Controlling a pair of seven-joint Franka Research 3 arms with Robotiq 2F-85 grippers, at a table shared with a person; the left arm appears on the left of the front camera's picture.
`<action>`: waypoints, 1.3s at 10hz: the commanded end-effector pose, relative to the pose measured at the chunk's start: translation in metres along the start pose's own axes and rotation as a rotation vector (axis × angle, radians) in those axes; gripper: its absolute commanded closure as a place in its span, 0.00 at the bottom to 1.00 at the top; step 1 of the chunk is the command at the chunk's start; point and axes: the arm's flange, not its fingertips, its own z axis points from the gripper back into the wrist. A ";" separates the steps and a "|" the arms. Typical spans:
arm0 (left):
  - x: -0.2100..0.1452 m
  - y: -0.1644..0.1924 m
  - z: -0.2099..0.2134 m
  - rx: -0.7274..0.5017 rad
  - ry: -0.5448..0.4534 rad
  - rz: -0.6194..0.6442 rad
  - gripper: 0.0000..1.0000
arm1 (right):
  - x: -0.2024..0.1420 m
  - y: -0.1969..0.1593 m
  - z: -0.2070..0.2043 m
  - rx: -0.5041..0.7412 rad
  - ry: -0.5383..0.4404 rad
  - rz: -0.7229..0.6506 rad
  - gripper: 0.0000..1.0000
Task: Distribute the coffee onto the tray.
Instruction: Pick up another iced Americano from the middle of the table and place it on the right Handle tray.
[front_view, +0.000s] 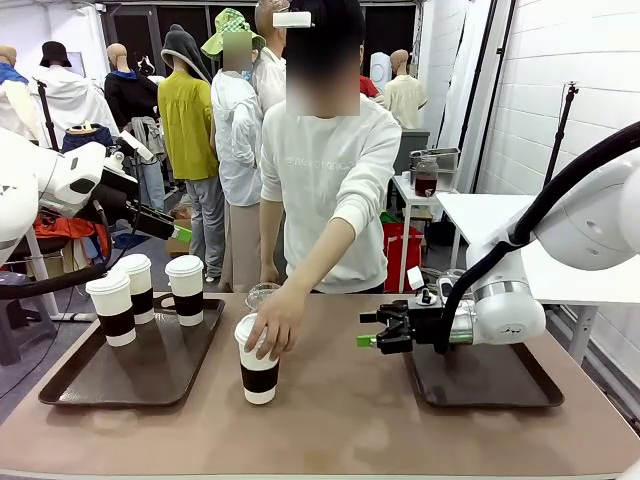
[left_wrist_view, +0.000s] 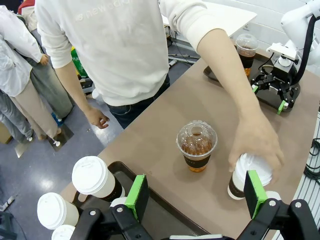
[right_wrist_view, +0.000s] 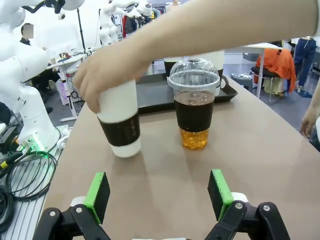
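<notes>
Matte brown bench (front_view: 340, 430) carries a dark rimmed left tray (front_view: 70, 385) and a matching right tray (front_view: 500, 385). I see 3 white paper cups (front_view: 135, 288), lidded and brown-sleeved, on the left tray. A person's hand (front_view: 275, 320) grips a 4th cup (front_view: 259, 378) on the bench, beside a clear domed plastic cup (left_wrist_view: 196, 146) of brown liquid. Left gripper (left_wrist_view: 196, 192) and right gripper (right_wrist_view: 158, 190) jaws gape wide, empty.
</notes>
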 end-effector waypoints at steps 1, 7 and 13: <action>-0.002 0.002 -0.001 -0.013 -0.009 0.000 0.00 | 0.001 -0.001 0.000 -0.002 0.000 0.002 0.00; -0.002 0.002 -0.001 -0.013 -0.009 0.000 0.00 | 0.001 -0.001 0.000 -0.002 0.000 0.002 0.00; -0.002 0.002 -0.001 -0.013 -0.009 0.000 0.00 | 0.007 -0.004 -0.016 -0.004 0.013 0.001 0.00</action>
